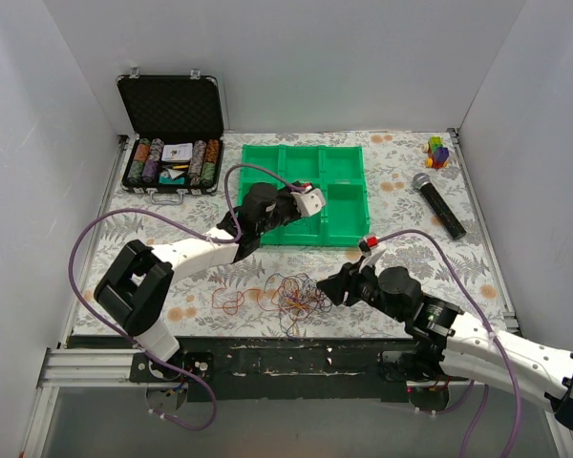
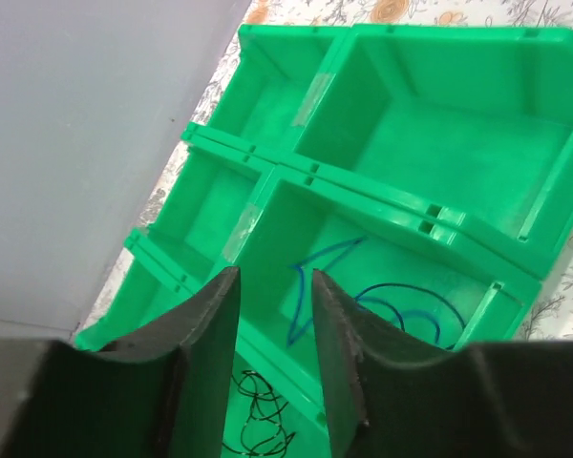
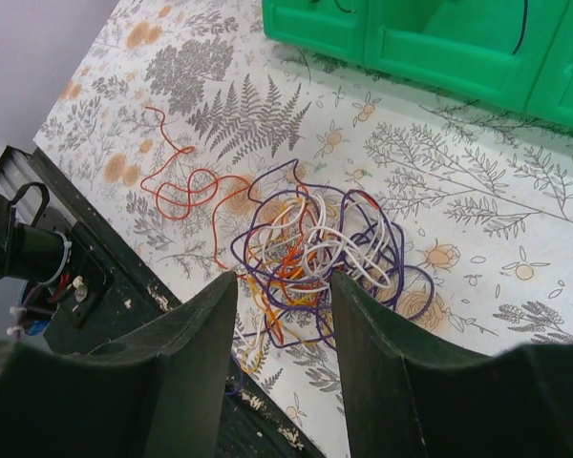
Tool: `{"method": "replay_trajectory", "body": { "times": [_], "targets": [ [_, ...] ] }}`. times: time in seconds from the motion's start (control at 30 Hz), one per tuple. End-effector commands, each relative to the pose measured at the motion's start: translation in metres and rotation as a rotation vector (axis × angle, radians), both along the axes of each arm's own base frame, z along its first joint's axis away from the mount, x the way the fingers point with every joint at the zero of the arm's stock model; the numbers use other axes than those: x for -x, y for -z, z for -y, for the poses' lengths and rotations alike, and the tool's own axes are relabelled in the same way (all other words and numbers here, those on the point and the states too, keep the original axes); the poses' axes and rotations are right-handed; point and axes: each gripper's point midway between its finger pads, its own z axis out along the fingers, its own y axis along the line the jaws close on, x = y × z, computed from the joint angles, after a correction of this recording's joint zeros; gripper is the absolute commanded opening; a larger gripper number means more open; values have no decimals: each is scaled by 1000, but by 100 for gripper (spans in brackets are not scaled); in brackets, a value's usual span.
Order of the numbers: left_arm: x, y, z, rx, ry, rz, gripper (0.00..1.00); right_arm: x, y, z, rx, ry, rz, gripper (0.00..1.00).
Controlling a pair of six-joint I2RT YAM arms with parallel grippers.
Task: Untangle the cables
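Observation:
The cable tangle [image 1: 296, 294] of purple, white, orange and red wire lies on the floral cloth near the front edge, with a red loop [image 1: 231, 301] trailing left. In the right wrist view the tangle [image 3: 320, 253] lies just beyond my open, empty right gripper [image 3: 285, 286]. In the top view the right gripper [image 1: 336, 284] is close to the right of the tangle. My left gripper [image 1: 310, 200] hovers over the green tray [image 1: 349, 153], open and empty. The left wrist view shows the left gripper [image 2: 275, 286] above a blue cable [image 2: 315, 286] and a black cable [image 2: 258, 410] in separate tray compartments.
An open black case [image 1: 172, 143] with poker chips stands at the back left. A microphone [image 1: 437, 203] and a small block toy [image 1: 438, 151] lie at the back right. White walls enclose the table on three sides. The front rail [image 1: 296, 358] runs just below the tangle.

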Motion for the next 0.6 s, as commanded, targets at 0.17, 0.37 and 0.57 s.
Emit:
{"method": "replay_trajectory", "body": {
  "times": [0.17,0.37,0.57],
  "targets": [
    [6,-59,-3,72,11,-32,70,-48,-30,10,47,137,28,52],
    [33,-102,-28,144,47,-118,77,-81,-42,27,34,194,48,52],
    [139,-41,-66,-64,347,-403,76,-66,-25,13,35,67,31,53]
  ]
}}
